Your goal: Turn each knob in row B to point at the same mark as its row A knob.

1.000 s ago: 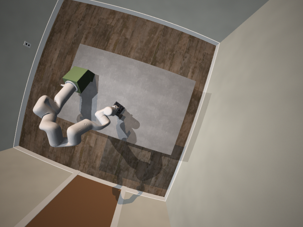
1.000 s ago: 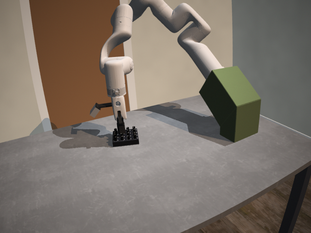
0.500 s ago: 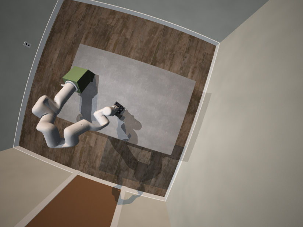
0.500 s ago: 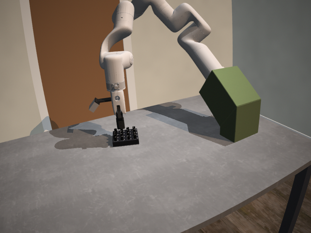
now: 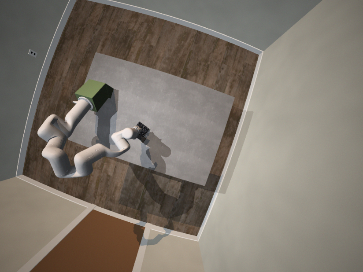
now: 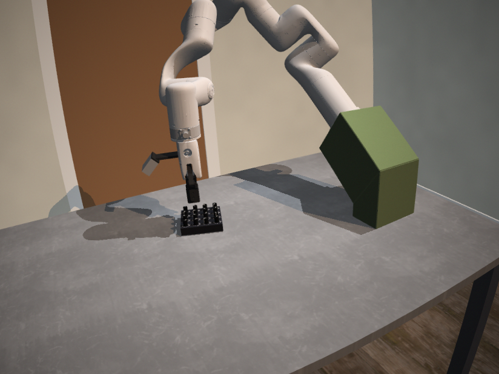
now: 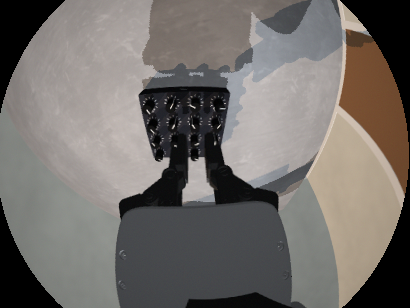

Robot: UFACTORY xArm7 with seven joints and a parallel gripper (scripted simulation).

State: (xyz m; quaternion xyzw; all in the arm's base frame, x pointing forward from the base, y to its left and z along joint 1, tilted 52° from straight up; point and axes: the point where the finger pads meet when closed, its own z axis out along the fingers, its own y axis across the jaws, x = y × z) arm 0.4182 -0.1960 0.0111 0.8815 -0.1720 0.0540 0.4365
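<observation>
Okay, top view: the knob box (image 5: 140,123) (image 6: 201,230) (image 7: 183,91) sits near mid-frame, slightly left, beside the arm (image 5: 128,133) (image 6: 181,104). Knob lines too small to read; the wrist end covers part of the box side and hides the fingers.

Exterior view: box flat on the table (image 6: 257,281), left of frame centre. Gripper (image 6: 193,196) (image 7: 195,143) hangs just above the knobs, not touching. Pointing marks unreadable.

Wrist view: box upper centre of frame, four columns of knobs. Claw's fingers slightly apart, nothing between them; they cover some knobs in the lower rows. White lines in the upper two rows point various ways. Printed names illegible, socket not clear, so rows A and B unconfirmed. Matches done or left: can't tell; completion unverified.
</observation>
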